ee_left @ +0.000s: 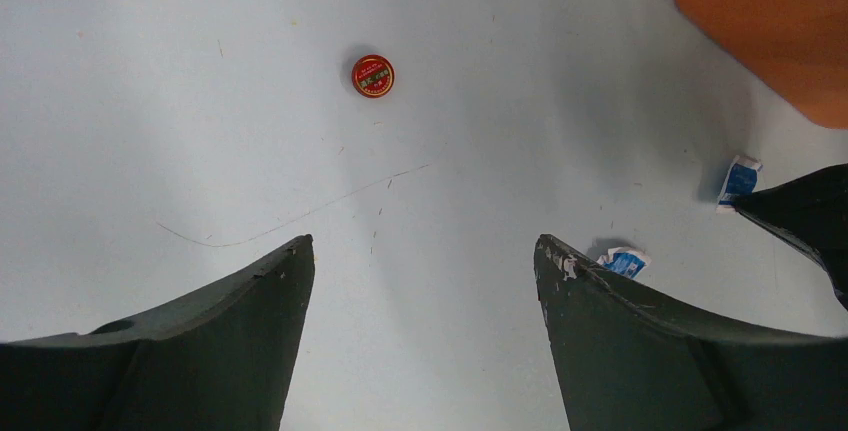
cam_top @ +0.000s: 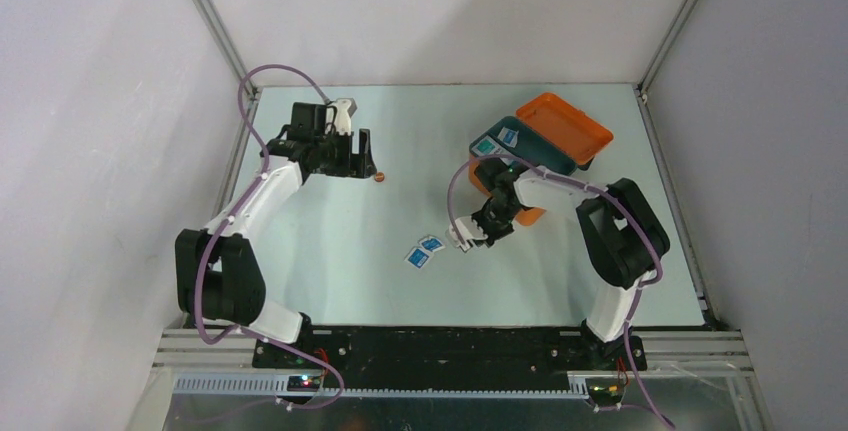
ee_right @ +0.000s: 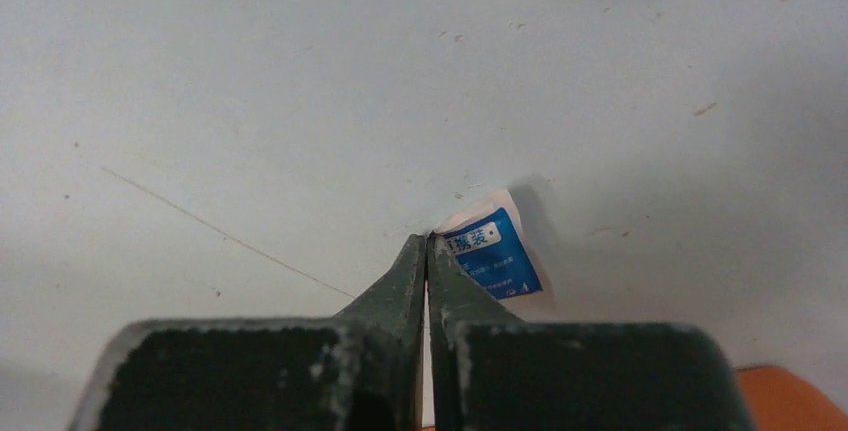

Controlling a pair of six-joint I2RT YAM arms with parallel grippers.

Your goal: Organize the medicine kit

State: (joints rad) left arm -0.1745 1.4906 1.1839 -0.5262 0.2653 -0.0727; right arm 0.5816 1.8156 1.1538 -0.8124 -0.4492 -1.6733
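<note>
Since the medicine kit [cam_top: 532,151] sits open at the tabletop's [cam_top: 350,281] far right, we pinch 1 blue-white sachet [ee_right: 492,256] by its corner in the right gripper's [ee_right: 427,241] jaws, probably bound for its tray. The left gripper's [ee_left: 422,244] jaws hang spread near a red tin [ee_left: 372,76].

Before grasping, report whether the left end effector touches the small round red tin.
Apart. Left wrist view: bare table separates the open left end effector from the red tin.

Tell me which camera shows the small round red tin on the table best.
Left wrist view: the small round red tin lies unobstructed ahead of the open left gripper, lid print visible. Top external shows only a tiny reddish dot; right wrist misses it.
</note>
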